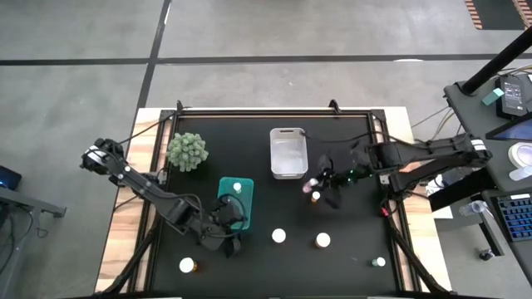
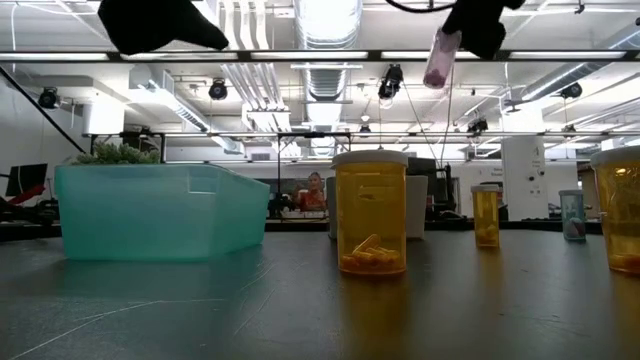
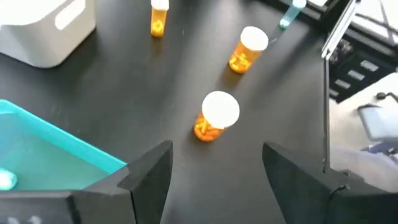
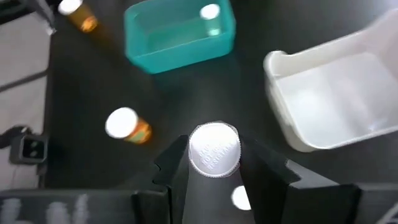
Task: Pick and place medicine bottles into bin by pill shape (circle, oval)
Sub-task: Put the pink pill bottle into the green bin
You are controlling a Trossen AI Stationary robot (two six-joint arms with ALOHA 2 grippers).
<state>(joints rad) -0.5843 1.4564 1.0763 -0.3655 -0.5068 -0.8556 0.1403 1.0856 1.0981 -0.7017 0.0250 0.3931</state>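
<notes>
Two bins sit on my black table (image 1: 349,241), so I sweep across from the left. Farthest left is the green plant (image 1: 186,151), and near the front edge stands an amber bottle (image 1: 188,266) on its own. My left gripper (image 1: 233,241) hangs just beside the front end of the teal bin (image 1: 226,187) — its fingers (image 3: 151,169) are spread wide with nothing between them. That bin has one white-capped bottle (image 1: 237,188) lying inside, near its far end.

Moving to the middle, I see the white bin (image 1: 288,152) towards the back of the table, with nothing I can make out in it. In front of it, well apart, stand two more amber bottles (image 1: 278,236) side by side, white caps up; from table height one shows yellow pills at its bottom.

On the right my right gripper (image 1: 320,183) is lifted above the table, just off the white bin's front right corner, its fingers (image 4: 266,168) pinching a clear pinkish bottle (image 4: 214,149) below its white cap — it hangs tilted in the low view. Another amber bottle (image 1: 316,196) stands under it. Last, a small clear bottle (image 1: 378,262) rests near the front right corner.
</notes>
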